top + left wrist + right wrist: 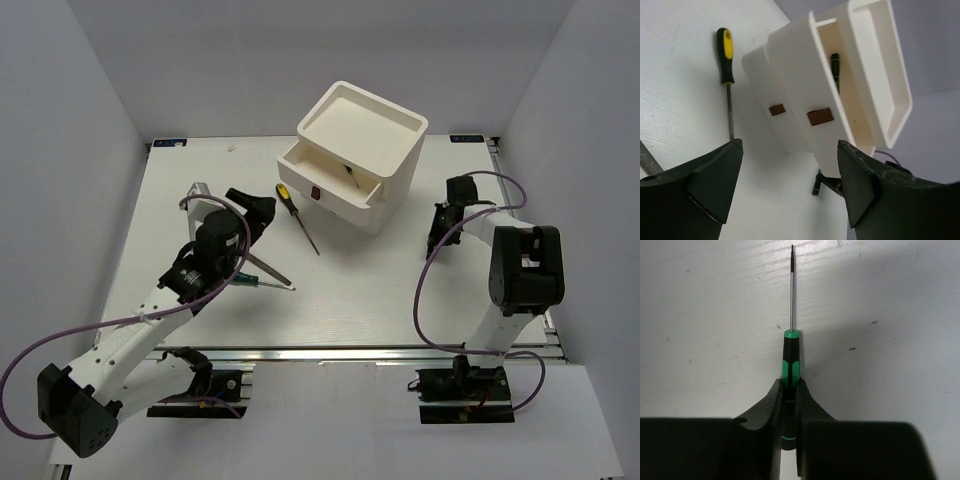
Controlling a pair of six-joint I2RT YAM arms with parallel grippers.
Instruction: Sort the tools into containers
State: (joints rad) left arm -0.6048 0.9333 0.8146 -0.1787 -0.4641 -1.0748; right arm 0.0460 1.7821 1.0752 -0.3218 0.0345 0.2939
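Green-black screwdriver (791, 360) tight in right tool (790, 385)

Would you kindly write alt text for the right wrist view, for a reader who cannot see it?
The right gripper is shut on the handle of a thin green-black screwdriver, whose metal shaft points straight up the picture. Behind it is the white table, with a few dark specks.

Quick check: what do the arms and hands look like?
The left arm and right arm have white links, black joint housings and looping purple cables. The left hand and right hand have matte black, wedge-shaped fingers. No markings visible.
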